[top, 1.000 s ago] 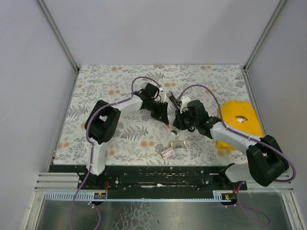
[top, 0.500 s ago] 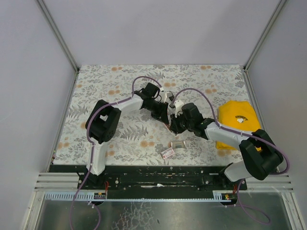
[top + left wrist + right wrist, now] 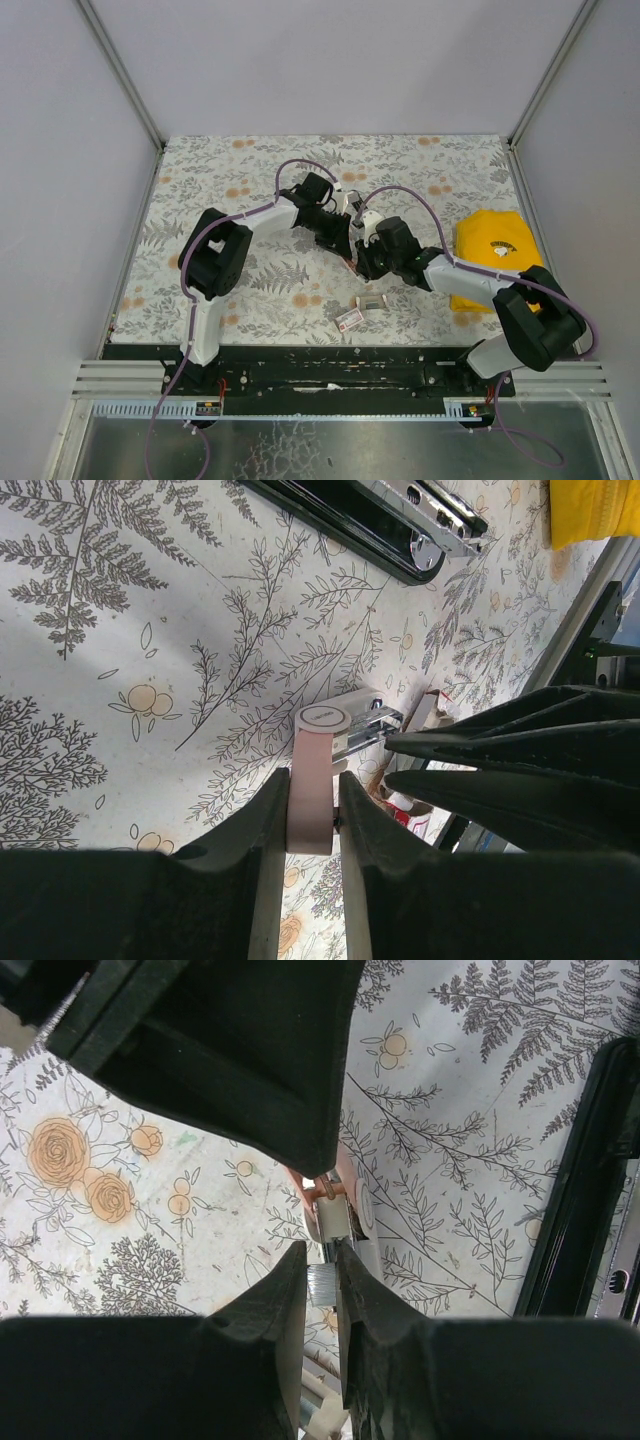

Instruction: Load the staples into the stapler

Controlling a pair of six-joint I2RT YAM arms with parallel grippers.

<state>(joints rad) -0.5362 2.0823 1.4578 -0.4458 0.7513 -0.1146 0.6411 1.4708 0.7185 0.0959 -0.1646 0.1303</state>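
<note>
1. At mid-table in the top view, I find both arms reaching inward with their wrists almost meeting. The left arm (image 3: 250, 218) bends in from the left, and the right arm (image 3: 470, 278) stretches low past the yellow cloth (image 3: 500, 250).
2. The left gripper (image 3: 312, 778) has its jaws pinched together on a pinkish piece (image 3: 318, 742) with a round cap.
3. The right gripper (image 3: 320, 1260) has its jaws nearly touching, clamped on a short, ribbed, silver staple strip (image 3: 322, 1285) that meets the pinkish piece.
4. The stapler (image 3: 370, 530) lies on the floral table (image 3: 120, 630) just beyond both grippers, and neither touches it.
5. It has a slim black body, with a chrome magazine channel exposed along its length.
6. From above, I cannot make out the stapler; the wrists cover that spot
</note>
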